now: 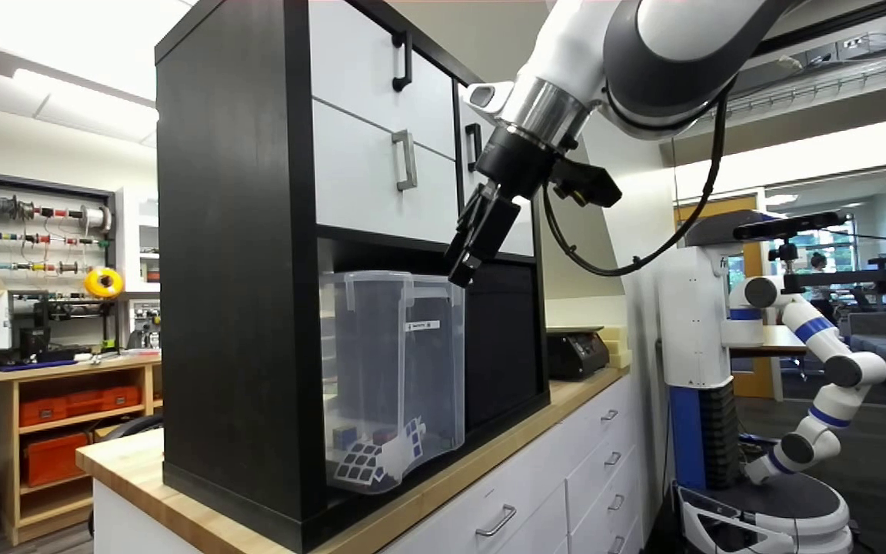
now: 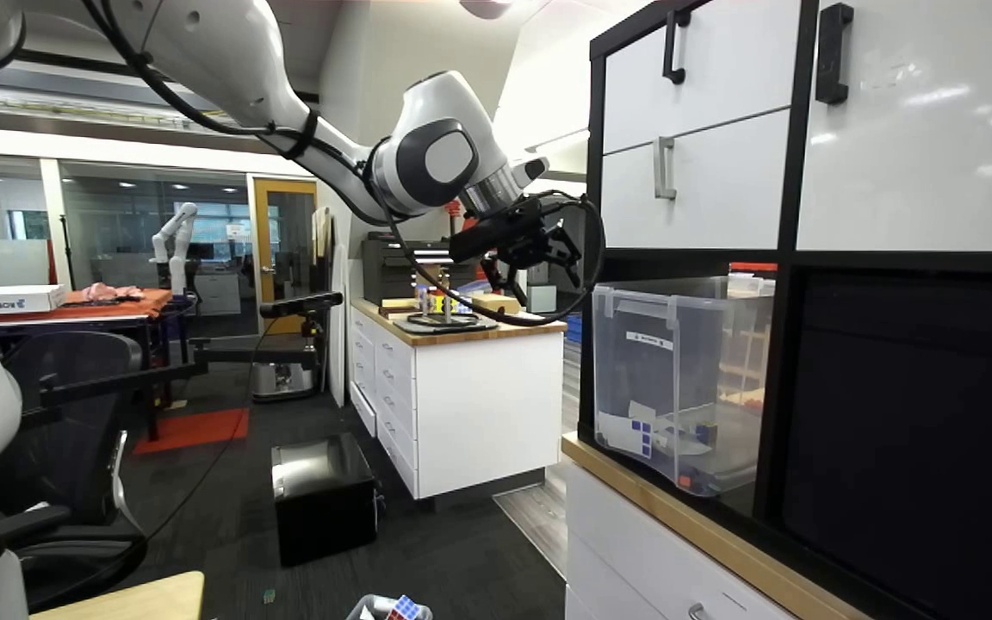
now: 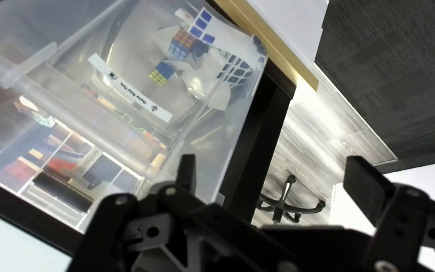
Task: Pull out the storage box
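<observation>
The storage box (image 1: 370, 346) is a large translucent bin with a rimmed top and a white label. It stands in a lower open compartment of the black-framed cabinet, and it also shows in an exterior view (image 2: 647, 370). In the wrist view the storage box (image 3: 134, 53) fills the upper left, with small cubes and cube-patterned papers inside. My gripper (image 1: 460, 268) is tilted downward in front of the cabinet, near the box's upper rim. It also shows in an exterior view (image 2: 542, 284). In the wrist view the gripper (image 3: 270, 170) has its fingers wide apart with nothing between them.
The black cabinet frame (image 1: 228, 261) borders the box. White doors with handles, including a grey handle (image 1: 404, 160), are above it. A dark panel (image 2: 918, 430) is beside the box. A wooden counter edge (image 2: 677, 508) runs below, over white drawers (image 1: 551, 485).
</observation>
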